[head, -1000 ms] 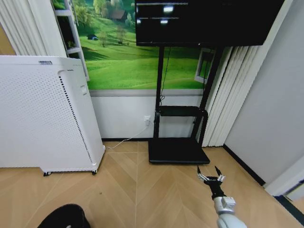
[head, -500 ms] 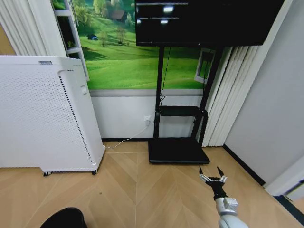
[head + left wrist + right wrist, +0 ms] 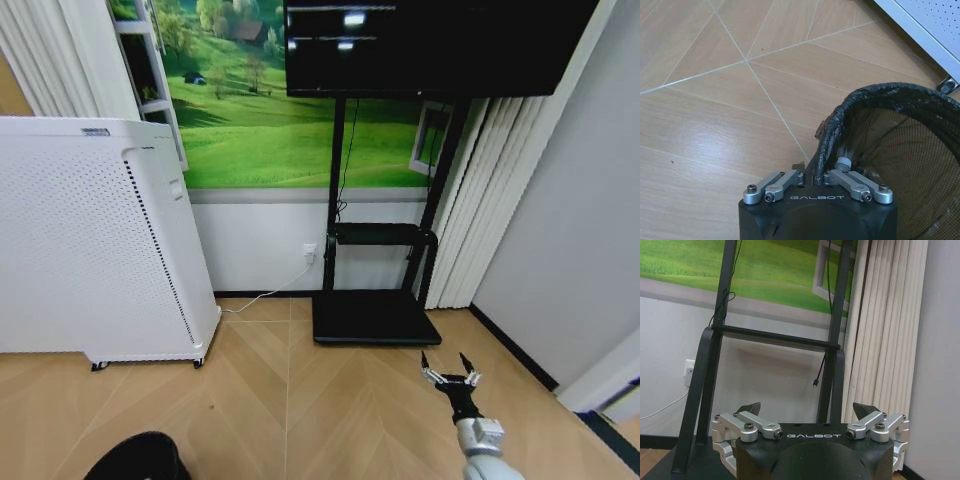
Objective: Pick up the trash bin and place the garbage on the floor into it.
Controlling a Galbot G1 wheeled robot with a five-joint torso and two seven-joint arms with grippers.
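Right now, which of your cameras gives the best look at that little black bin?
The left wrist view: the trash bin sits up close there, mesh wall and rolled rim plain, with the left claw shut on its rim. The head view catches just a dark piece of it at the bottom edge. The right wrist view faces the TV stand.

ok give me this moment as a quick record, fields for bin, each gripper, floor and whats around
trash bin: black mesh bin, rim pinched by the left gripper; its edge shows at the bottom left of the head view
left gripper: shut on the bin's rim, one finger inside, one outside
right gripper: open, empty, held above the floor in front of the TV stand base
floor: tan herringbone wood
garbage: what looks like a clear plastic bottle, inside the bin
surroundings: white appliance at left, TV stand base against the wall
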